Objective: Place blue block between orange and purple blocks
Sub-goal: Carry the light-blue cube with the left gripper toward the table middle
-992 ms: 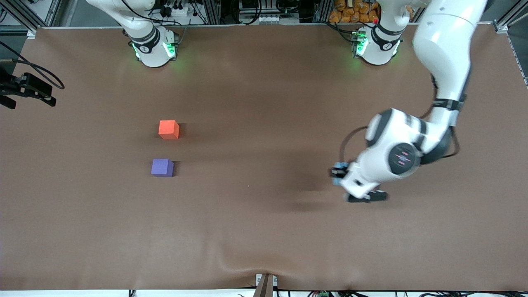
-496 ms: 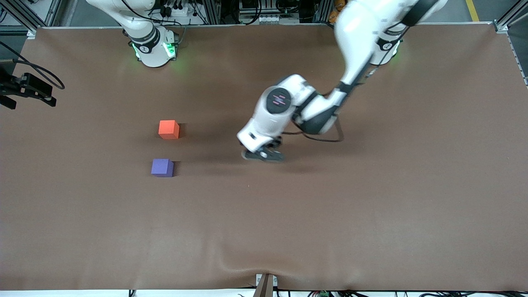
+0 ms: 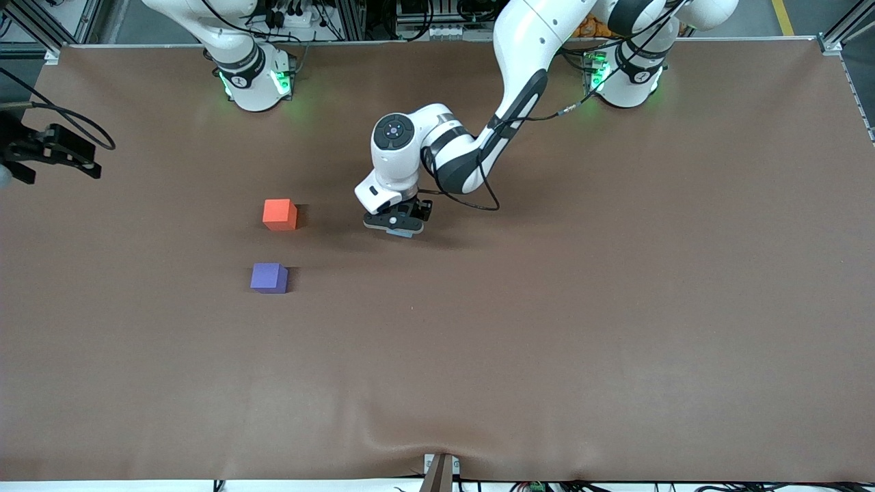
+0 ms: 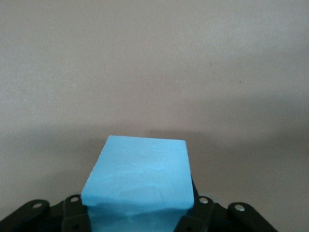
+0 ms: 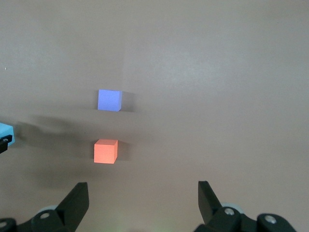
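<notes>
While the brown table surface [image 3: 519, 355] lies bare toward the front camera, the nearest thing on it is the small violet-purple matte cube [image 3: 268, 278], toward the right arm's end of the table. Farther from the front camera, with a gap of bare table between them, sits the bright orange-red matte cube [image 3: 279, 214] of equal size; the two are apart, not touching. About level with the orange-red cube and well apart from it toward the left arm's end, the left gripper [image 3: 398, 225] hangs over the table with its fingers pinching the small light sky-blue matte cube [image 4: 138, 180], which is lifted off the surface and casts a shadow below. The right gripper [image 5: 142, 203] waits high over the right arm's end of the table, its fingers [image 5: 75, 202] spread wide with nothing between them, looking down on both resting cubes.
</notes>
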Robot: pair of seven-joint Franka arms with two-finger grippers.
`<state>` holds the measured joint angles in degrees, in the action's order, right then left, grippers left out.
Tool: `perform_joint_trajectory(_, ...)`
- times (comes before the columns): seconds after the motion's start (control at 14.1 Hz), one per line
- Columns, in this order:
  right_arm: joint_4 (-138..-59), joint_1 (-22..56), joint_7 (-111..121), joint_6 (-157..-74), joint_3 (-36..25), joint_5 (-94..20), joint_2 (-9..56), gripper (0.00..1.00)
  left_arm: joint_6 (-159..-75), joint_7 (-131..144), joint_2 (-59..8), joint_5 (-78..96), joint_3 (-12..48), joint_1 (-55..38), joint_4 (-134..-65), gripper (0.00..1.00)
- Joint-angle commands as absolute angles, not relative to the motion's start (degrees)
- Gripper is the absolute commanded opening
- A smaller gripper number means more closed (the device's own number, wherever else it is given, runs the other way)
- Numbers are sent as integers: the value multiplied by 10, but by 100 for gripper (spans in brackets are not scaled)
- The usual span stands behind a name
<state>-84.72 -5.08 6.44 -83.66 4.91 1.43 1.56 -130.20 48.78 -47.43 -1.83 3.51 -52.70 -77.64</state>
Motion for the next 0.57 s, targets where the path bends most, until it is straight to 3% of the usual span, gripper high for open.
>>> perform_joint_trajectory(0.0, -838, -42, 69, -832, 48, 14, 42, 100, -1293, 488, -442, -18, 27, -527, -764, 100)
perform_joint_trajectory(0.21, -838, -9, 68, -835, 48, 13, 53, 100, -1273, 488, -366, -16, 28, -522, -765, 100)
perform_joint_trajectory(0.5, -840, 55, 55, -863, 48, -16, 73, 100, -1121, 486, -220, -18, 28, -483, -766, 100)
